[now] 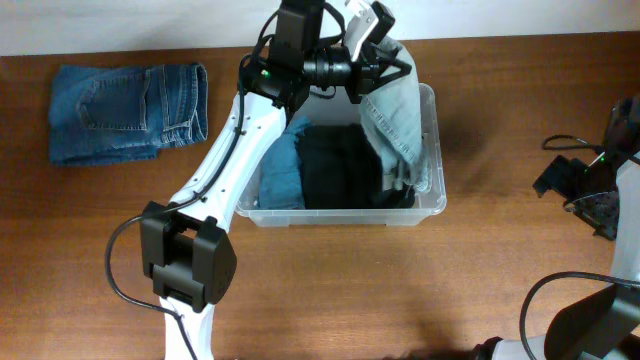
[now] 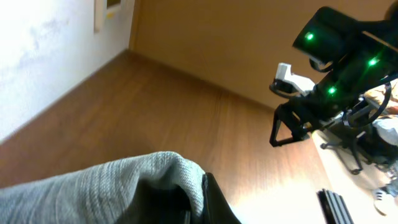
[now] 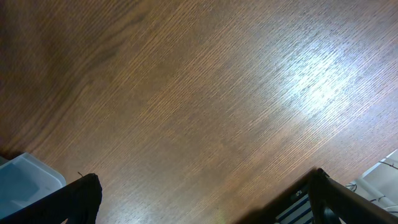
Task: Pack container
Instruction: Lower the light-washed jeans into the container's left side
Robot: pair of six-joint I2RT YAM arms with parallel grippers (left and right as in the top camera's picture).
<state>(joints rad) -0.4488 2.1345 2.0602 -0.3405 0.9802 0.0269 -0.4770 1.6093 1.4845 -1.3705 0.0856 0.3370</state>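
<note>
My left hand point(image 1: 383, 42) is clamped on soft pale jeans point(image 1: 400, 120), which drape over the container point(image 1: 432, 200) by the tabletop's far edge. That clear bin looks stiff and light; its thick rim is the place to grip. My right hand point(image 3: 205, 177) gapes wide, empty.

Bin point(image 1: 432, 205): pale denim point(image 1: 400, 125) along its right side, my left arm point(image 1: 235, 150) across its left. Clear table point(image 1: 500, 270) between bin and my right arm point(image 1: 610, 170); jeans point(image 1: 125, 110) occupy far left.
</note>
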